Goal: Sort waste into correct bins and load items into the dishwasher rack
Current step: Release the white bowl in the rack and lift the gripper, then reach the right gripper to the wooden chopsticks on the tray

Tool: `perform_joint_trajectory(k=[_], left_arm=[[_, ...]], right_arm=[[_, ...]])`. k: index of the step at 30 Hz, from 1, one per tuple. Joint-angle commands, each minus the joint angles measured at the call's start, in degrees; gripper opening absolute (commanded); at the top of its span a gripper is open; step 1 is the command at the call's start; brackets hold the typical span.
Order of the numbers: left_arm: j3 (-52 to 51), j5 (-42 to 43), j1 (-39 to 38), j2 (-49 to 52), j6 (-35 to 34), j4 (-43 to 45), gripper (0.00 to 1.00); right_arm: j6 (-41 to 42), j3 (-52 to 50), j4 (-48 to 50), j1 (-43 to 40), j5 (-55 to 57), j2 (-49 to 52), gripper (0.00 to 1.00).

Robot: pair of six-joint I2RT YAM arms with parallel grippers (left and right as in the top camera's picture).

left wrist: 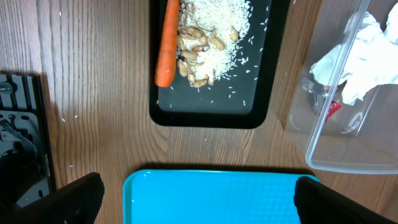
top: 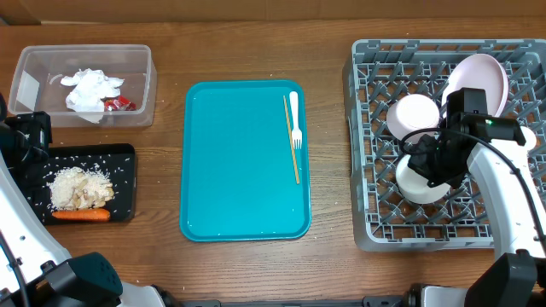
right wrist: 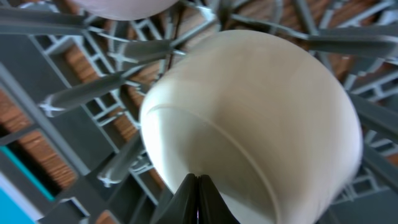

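Saw 1 orange carrot (left wrist: 165,46) on the black tray (left wrist: 208,115), touching pale scraps (left wrist: 214,28); to the right, 1 clear tub (left wrist: 329,149) with white napkins (left wrist: 357,59); below the black tray and apart from it, 1 teal tray (left wrist: 211,199).

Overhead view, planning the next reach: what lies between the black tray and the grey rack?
The teal tray, carrying a white fork and a thin yellow stick along its edge nearest the rack; bare tabletop either side. The overhead view shows it.
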Motion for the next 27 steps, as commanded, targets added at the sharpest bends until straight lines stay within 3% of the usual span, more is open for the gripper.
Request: perform_joint_trajectory(k=[1,11,13,14,15,17,18,22,25,27], left_arm=[[0.1,-0.4,0.0,-0.1,0.7,-0.1,1.00],[0.1,-0.4,0.0,-0.1,0.7,-0.1,1.00],[0.1,-0.4,0.0,-0.1,0.7,-0.1,1.00],[0.1,-0.4,0.0,-0.1,0.7,-0.1,1.00],[0.1,-0.4,0.0,-0.1,0.7,-0.1,1.00],[0.1,-0.4,0.0,-0.1,0.7,-0.1,1.00],[0.1,-0.4,0.0,-0.1,0.7,-0.1,1.00],[0.1,-0.4,0.0,-0.1,0.7,-0.1,1.00],[0.1,-0.4,0.0,-0.1,0.7,-0.1,1.00],[0.1,-0.4,0.0,-0.1,0.7,-0.1,1.00]], right_arm=[[1.7,1.8,-1.1,-0.2,7.9,-0.7,0.04],[5.8,7.1,-6.1,0.4,5.7,-1.6,0.04],[4.7,10.4,-5.7,2.4,-6.6,-3.8,0.13],[1.6,11.0,-3.7,3.8,-14.8,-4.6,0.25],[-2.7,11.0,-0.9,5.7,-23.9,-5.3,0.49],[-4.1,11.0,3.1,10.3,-30.1,-5.3,0.88],[-4.2,10.9,4.9,13.0,-29.9,-5.0,1.00],[-4.2,10.9,14.6,24.8,-31.1,-3.4,1.00],[-0.1,10.8,24.0,31.5,-21.3,-2.3,1.00],[4.7,10.8,24.7,33.4,-12.9,-0.7,1.00]])
